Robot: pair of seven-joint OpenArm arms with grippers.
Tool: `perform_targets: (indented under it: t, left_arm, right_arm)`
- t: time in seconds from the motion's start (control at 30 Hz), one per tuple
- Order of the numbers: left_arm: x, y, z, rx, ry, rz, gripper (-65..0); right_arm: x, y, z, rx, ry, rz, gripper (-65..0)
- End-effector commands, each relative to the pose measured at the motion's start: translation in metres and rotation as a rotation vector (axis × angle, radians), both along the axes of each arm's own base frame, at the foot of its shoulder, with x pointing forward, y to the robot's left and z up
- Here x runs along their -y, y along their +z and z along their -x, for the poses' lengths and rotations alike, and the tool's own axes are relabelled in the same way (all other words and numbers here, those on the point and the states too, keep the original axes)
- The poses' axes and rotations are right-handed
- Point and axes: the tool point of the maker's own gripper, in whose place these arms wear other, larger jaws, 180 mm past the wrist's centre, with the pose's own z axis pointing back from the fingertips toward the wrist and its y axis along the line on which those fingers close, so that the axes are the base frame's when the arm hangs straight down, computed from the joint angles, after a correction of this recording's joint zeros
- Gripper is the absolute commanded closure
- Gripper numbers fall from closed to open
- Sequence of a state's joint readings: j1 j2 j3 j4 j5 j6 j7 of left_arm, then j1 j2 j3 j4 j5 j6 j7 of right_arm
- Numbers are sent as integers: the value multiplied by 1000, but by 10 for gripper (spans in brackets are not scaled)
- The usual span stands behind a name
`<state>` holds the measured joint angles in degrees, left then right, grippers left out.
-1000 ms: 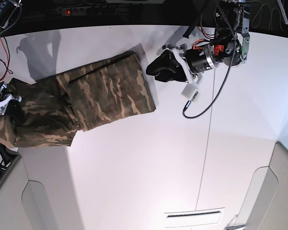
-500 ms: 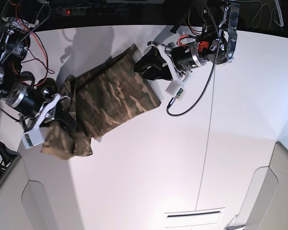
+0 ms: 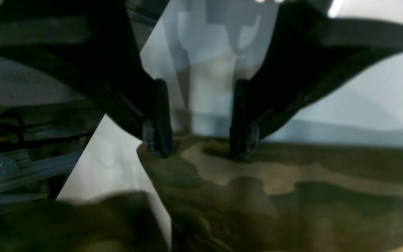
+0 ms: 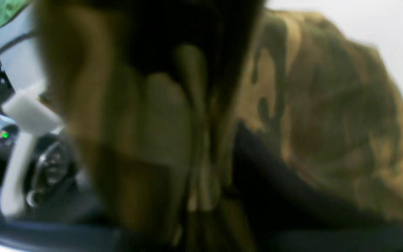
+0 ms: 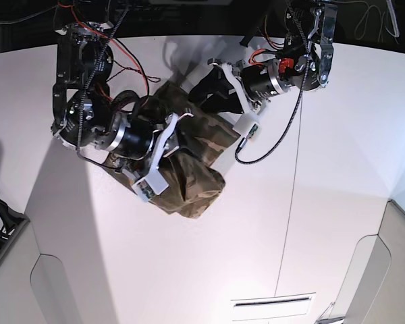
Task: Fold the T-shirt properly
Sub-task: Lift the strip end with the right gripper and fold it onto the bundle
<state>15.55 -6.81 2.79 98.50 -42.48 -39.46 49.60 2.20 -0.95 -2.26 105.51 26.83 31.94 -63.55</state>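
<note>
Our left jaws [image 3: 199,134] stand apart, their tips hovering above the far edge of the T-shirt [image 5: 192,169], gripping nothing between them. Our right jaws [image 5: 179,145] sit buried against the cloth; they have carried it across, but the wrist view is too blurred, so we cannot tell whether they still grasp it. The shirt lies bunched on the white table [image 5: 256,236], between both arms, toward the far side.
</note>
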Motion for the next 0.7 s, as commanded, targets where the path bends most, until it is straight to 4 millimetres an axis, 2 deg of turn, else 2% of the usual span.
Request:
perform_targets:
  t: [0.0, 0.07, 0.23, 0.33, 0.5, 0.67]
  left_arm:
    - [2, 12, -6, 38, 10, 37, -299]
    - [2, 12, -7, 38, 12, 37, -299]
    - [0, 12, -8, 39, 16, 36, -299]
    - [-7, 12, -11, 41, 39, 30, -299]
    - [-34, 10, -15, 13, 111, 28, -299]
    - [-71, 18, -23, 0, 216, 66, -298]
  right_arm:
    - [-8, 12, -6, 45, 9, -33, -267]
    - [-16, 10, -2, 39, 38, -33, -332]
    - [-32, 11, 7, 35, 92, -40, -332]
    - [-39, 14, 11, 33, 114, -65, -332]
    - [-44, 18, 13, 33, 129, -95, -332]
    - [-43, 28, 2, 90, 95, -119, -331]
